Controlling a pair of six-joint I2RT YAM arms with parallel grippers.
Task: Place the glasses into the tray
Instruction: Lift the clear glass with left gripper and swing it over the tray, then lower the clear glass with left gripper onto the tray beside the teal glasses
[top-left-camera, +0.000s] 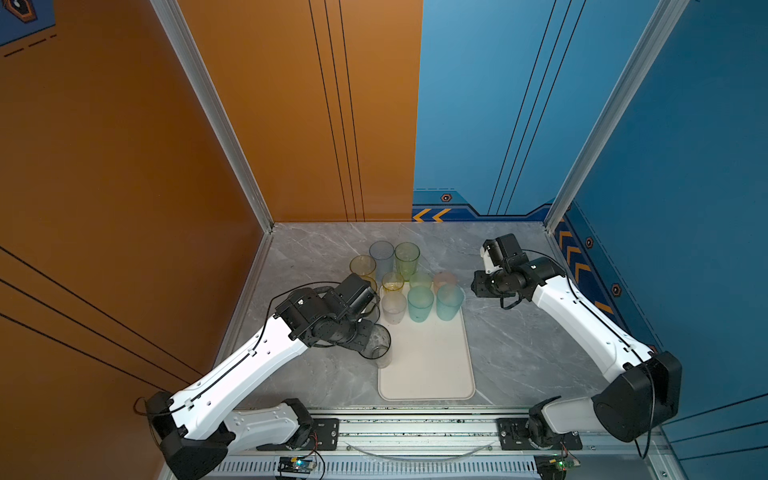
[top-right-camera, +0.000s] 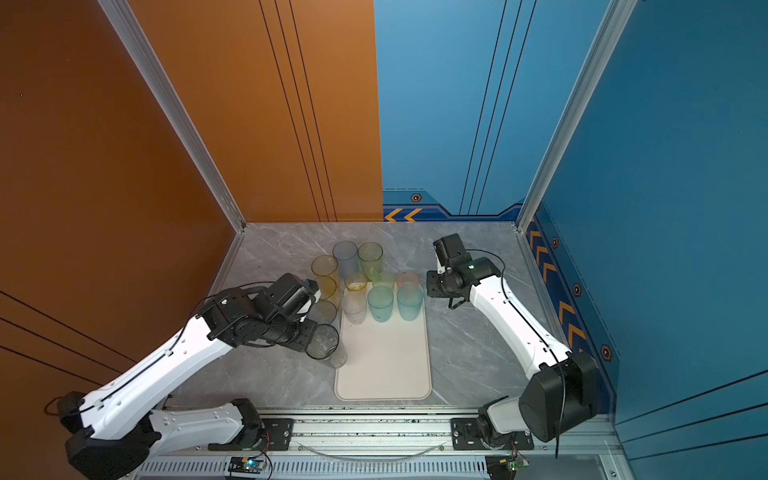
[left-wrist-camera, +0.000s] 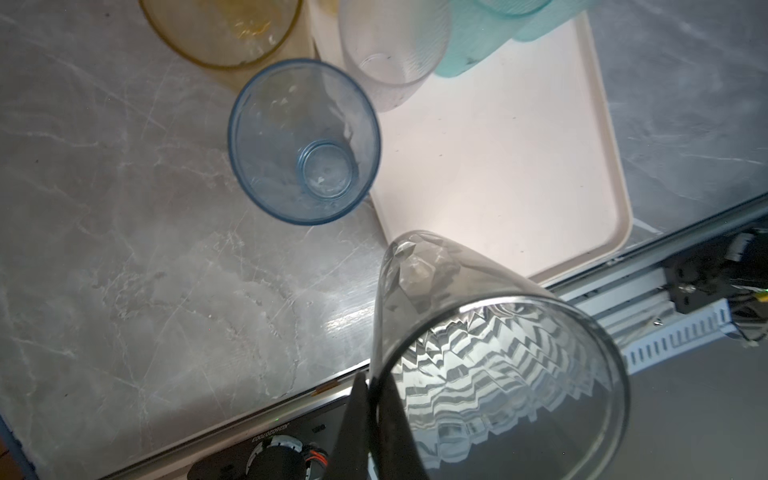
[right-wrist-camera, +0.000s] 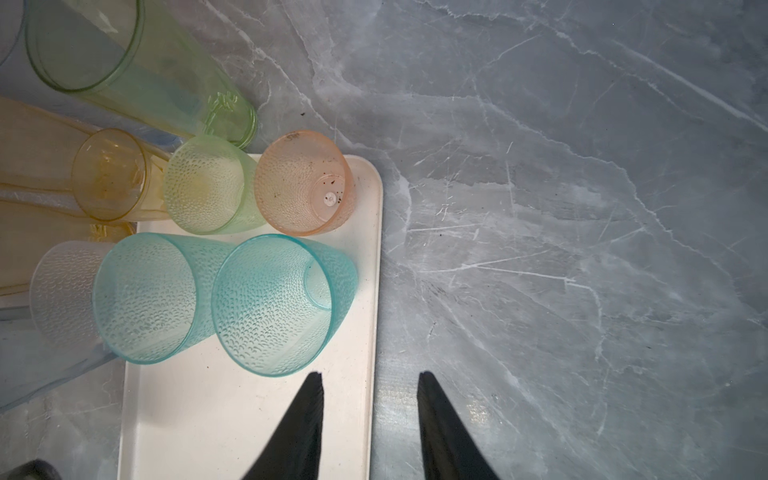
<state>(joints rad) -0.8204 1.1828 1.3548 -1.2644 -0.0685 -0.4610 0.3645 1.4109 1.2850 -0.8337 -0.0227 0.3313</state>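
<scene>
Grey tumbler (top-left-camera: 376, 347): rim pinched by left gripper (left-wrist-camera: 371, 386), base at left rim of tray (top-left-camera: 428, 380). Right gripper (right-wrist-camera: 370, 376): spread, empty, at tray's right rim, near teal tumbler (right-wrist-camera: 270, 303) standing on tray.

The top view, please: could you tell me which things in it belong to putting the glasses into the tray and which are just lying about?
Part of the job:
tray; glasses standing in it; glasses standing outside it; grey glass gripped by the left claw; open right claw.

Just lying about:
front rail; small circuit board.
</scene>
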